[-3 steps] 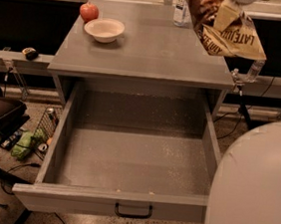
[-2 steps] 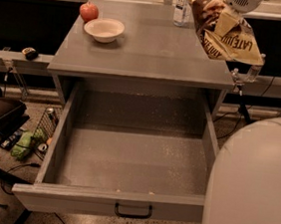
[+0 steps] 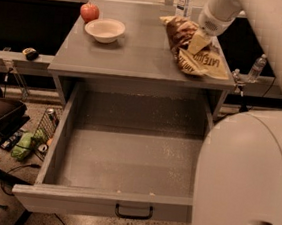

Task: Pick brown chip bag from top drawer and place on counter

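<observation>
The brown chip bag [image 3: 199, 58] hangs over the right side of the grey counter [image 3: 137, 49], close to its right front corner, with one cream end raised towards my gripper. My gripper [image 3: 206, 32] is right above the bag's upper end and holds it. The top drawer [image 3: 126, 153] is pulled fully out below the counter, and nothing lies in it. Its black handle [image 3: 133, 213] shows on the front panel.
A cream bowl [image 3: 105, 29] and a red apple [image 3: 89, 11] sit at the counter's back left. A clear bottle [image 3: 185, 1] stands at the back, behind the bag. My white body [image 3: 244, 185] fills the lower right. Clutter lies on the floor at left [image 3: 27, 143].
The bag was held in the air over the counter's right edge. It has come down and to the left and now hangs low over the counter. The gripper came down with it.
</observation>
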Available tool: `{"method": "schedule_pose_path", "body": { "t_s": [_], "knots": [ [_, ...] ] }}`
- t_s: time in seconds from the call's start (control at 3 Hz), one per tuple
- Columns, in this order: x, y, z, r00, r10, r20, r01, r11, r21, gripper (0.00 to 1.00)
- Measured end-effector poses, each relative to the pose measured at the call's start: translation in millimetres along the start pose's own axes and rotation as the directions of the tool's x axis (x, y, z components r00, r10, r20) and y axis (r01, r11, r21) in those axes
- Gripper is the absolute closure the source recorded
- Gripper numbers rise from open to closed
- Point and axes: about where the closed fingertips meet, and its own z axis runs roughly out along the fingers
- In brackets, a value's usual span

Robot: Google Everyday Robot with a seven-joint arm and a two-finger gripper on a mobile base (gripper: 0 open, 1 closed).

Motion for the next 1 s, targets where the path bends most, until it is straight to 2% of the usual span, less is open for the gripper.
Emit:
{"method": "schedule_pose_path", "body": {
  "t_s": [0.33, 1.0],
  "knots": [
    [-18.8, 11.2, 33.2, 0.999, -0.023, 0.037, 0.025, 0.9987, -0.044, 0.97],
    [-18.8, 11.2, 33.2, 0.999, -0.023, 0.037, 0.025, 0.9987, -0.044, 0.51]
  ]
}}
